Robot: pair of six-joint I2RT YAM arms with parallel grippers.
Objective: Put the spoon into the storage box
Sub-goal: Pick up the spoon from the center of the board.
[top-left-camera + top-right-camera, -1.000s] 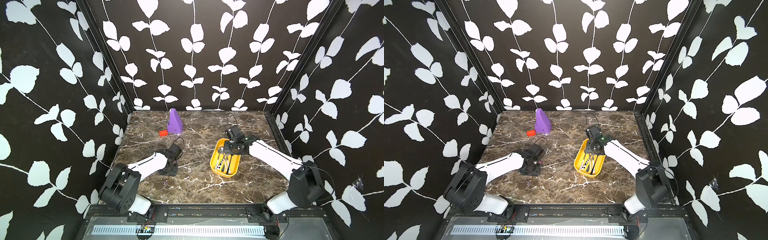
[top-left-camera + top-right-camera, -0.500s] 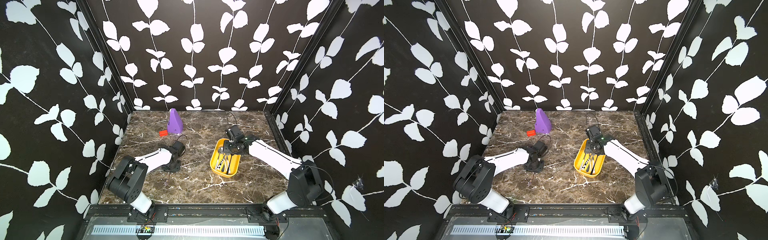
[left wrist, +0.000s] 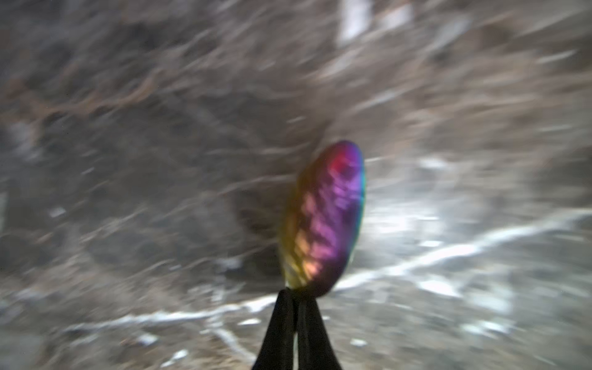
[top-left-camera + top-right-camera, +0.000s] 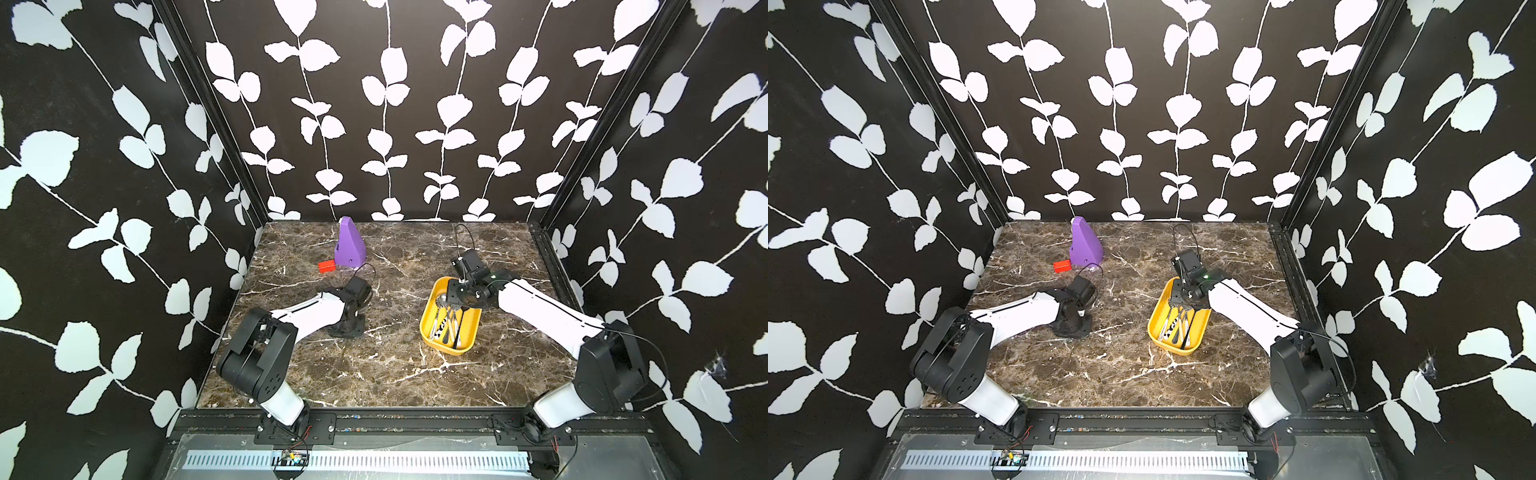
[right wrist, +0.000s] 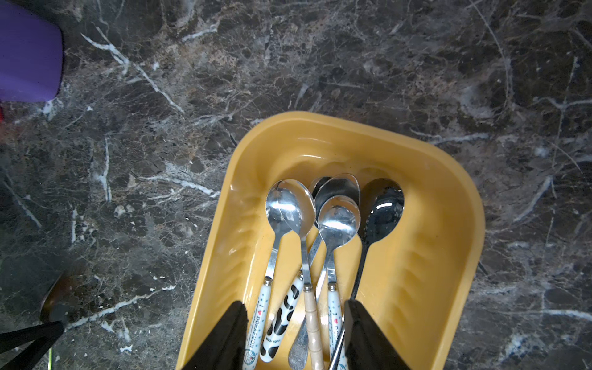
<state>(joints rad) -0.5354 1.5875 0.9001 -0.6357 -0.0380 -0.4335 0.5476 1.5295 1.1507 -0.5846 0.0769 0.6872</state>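
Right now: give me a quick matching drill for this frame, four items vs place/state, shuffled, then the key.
Items:
1. left tool
2. right tool
3. storage box
4. red block

Place/state:
A. beside the purple wedge, near the back wall
B. shut on the iridescent spoon
C. open, over the box
D. holds several spoons

Pairs: 1-B, 2-C, 3-D, 4-A
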